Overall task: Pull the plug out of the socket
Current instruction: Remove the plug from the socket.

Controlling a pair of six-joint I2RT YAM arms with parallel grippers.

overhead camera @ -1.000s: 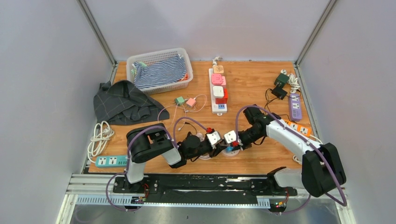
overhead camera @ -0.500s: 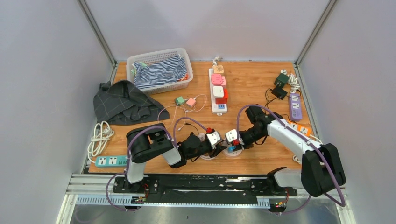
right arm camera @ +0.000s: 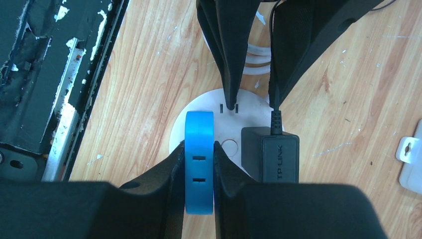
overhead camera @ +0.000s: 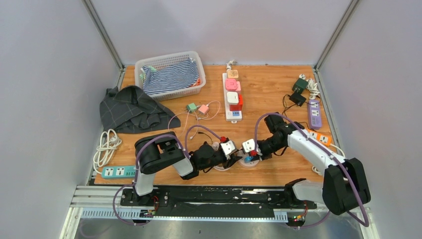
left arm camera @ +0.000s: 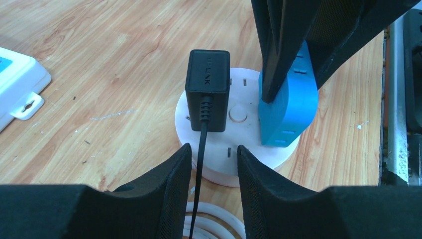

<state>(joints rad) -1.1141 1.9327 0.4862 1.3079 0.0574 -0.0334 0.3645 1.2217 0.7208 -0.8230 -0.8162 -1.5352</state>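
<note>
Edging slightly rightward since a second ago, the right gripper [right arm camera: 199, 147] is now sitting over the round white socket [left arm camera: 221, 162]; the left arm is holding as before. On the left, the left gripper [left arm camera: 213, 148] is pointing its fingers at the socket's near rim with a narrow gap between them, gripping nothing; a black cable [left arm camera: 200, 164] is running loosely through that gap. This cable is leading up to a black adapter [left arm camera: 207, 84] standing plugged into the socket's left half. Just beside it, the blue plug [left arm camera: 288, 109] is sitting upright in the right half, and the right gripper is clamping it on both flat sides.
</note>
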